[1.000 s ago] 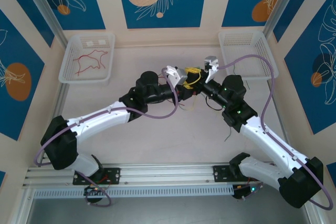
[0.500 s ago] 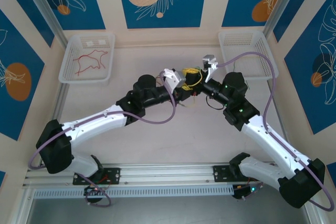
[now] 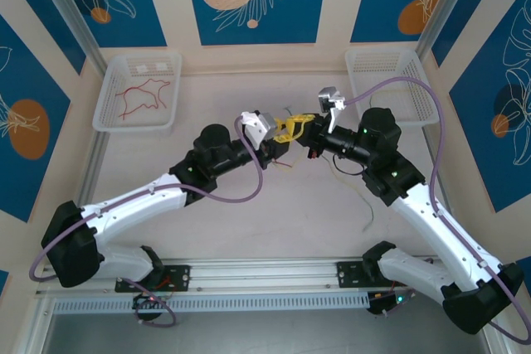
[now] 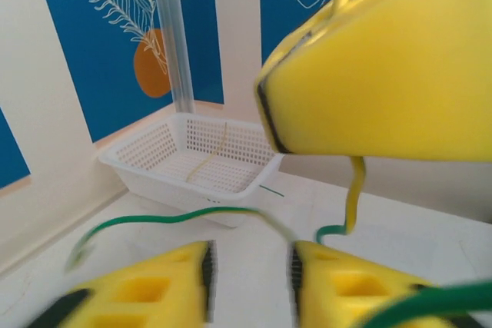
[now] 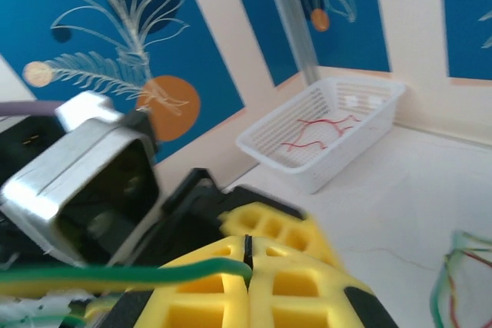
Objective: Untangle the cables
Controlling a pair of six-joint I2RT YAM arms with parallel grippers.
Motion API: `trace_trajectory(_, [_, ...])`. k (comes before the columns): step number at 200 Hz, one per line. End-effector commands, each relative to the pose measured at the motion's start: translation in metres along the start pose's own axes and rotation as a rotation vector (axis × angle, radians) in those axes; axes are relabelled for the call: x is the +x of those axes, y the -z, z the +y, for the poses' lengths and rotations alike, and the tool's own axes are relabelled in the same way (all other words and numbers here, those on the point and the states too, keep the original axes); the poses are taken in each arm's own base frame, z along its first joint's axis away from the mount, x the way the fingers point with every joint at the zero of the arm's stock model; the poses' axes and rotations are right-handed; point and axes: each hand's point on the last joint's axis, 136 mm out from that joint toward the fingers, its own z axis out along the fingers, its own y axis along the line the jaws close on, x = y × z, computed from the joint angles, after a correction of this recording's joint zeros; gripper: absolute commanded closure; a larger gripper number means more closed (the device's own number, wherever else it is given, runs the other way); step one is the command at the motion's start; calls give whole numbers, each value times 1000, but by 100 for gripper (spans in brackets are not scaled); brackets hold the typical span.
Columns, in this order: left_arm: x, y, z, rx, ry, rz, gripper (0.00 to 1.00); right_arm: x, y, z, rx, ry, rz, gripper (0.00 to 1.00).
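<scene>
Presently, right gripper (image 5: 247, 255): its fingers are clenched on a green cable (image 5: 154, 270) that runs out sideways toward the left wrist camera housing (image 5: 84, 182)
Left gripper (image 4: 250, 266): fingers stand slightly apart with bare worktop showing through the gap and nothing pinched, so treat it as released
Where the cables are: the bunch hangs between your two grippers above the middle of the worktop (image 3: 249, 230); a yellow-green cable (image 4: 354, 190) drops from under the right finger, and a loose loop of red and green strands (image 5: 453, 266) dangles to one side
Already sorted: red cables (image 3: 141, 95) lie in the left basket (image 3: 133, 124); one pale strand (image 4: 207, 159) lies in the right basket (image 4: 123, 163)
Risk, collision: the two sets of fingers are very near each other; if you close the left too far forward, you will likely bite the right finger, not a wire
Risk, wrong strand: green and yellow-green run close together and the left wrist view is blurred, so you could seize the strand already held and only tighten the knot
Risk, slip: these wires look thin and springy; a quick pull may whip the green one free and drop the bunch
Risk, snag: the dangling loop may catch on an arm as you separate
</scene>
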Motion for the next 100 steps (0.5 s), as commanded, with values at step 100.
trace_trajectory(100, [-21,-9,-1,32,-36,-84,66,-1,-16,23,-201,-74,16,100])
